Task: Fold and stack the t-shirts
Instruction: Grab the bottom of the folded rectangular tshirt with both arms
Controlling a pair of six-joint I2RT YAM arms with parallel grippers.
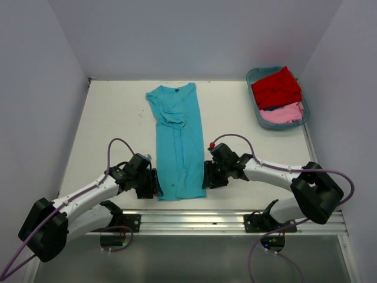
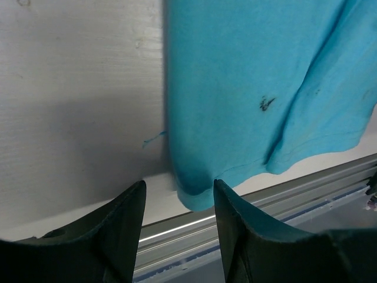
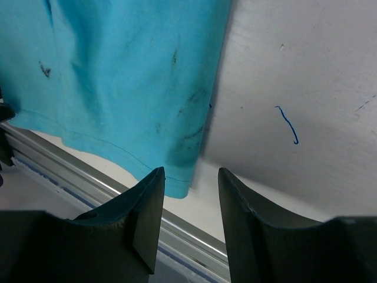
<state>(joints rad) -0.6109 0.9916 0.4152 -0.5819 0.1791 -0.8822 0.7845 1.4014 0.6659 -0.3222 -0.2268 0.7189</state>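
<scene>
The turquoise t-shirt (image 1: 177,141) lies on the table folded into a long narrow strip, collar at the far end, hem at the near edge. My left gripper (image 1: 154,184) is open at its near left hem corner (image 2: 194,191), which sits between the fingers. My right gripper (image 1: 207,177) is open at the near right hem corner (image 3: 179,177), which lies beside the left finger. Neither holds cloth. The red t-shirt (image 1: 275,88) and pale pink t-shirt (image 1: 283,113) lie in the teal tub (image 1: 254,76) at the far right.
An aluminium rail (image 1: 194,221) runs along the table's near edge, just below the shirt hem; it also shows in the left wrist view (image 2: 283,194) and the right wrist view (image 3: 88,183). White walls close in the table on left, far and right sides.
</scene>
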